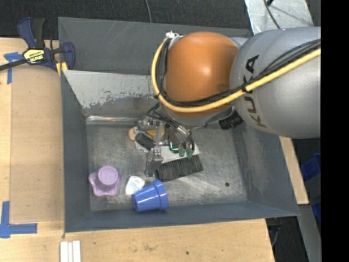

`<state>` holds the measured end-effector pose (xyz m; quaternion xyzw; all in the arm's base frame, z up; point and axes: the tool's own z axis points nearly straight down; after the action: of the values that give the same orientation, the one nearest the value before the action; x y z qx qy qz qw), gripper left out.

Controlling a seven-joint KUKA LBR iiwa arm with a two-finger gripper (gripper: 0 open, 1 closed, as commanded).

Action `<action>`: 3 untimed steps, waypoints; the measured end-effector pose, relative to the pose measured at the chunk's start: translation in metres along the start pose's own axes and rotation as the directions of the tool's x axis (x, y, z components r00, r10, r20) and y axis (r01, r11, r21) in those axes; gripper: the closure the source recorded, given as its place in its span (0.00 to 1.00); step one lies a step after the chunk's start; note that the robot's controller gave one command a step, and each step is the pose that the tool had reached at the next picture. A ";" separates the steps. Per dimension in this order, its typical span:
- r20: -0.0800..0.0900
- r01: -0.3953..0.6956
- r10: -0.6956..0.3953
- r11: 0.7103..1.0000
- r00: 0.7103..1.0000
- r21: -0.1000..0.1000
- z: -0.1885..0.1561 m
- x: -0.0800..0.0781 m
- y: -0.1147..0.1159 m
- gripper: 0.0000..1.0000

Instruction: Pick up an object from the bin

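**A:** How wide is the gripper (163,145) standing?

**B:** That I cannot make out. It hangs low at the middle of the grey metal bin (76,146), directly by a brush (180,168) with stiff black bristles.

**A:** What else lies inside?

**B:** A purple lobed piece (104,180), a small white piece (133,185) and a blue plastic cup (150,196) on its side, all along the front wall.

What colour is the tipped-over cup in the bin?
The cup is blue, clearest in the camera view.
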<state>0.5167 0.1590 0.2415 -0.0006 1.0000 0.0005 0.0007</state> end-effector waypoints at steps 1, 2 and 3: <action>0.001 -0.001 0.001 1.000 1.000 0.000 0.000 0.000 0.000 0.00; 0.008 -0.041 0.041 0.999 0.999 -0.003 0.030 -0.053 -0.040 0.00; 0.004 0.029 -0.029 1.000 1.000 0.003 0.070 -0.075 -0.065 0.00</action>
<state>0.5922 0.0940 0.1716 -0.0153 0.9999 -0.0007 0.0025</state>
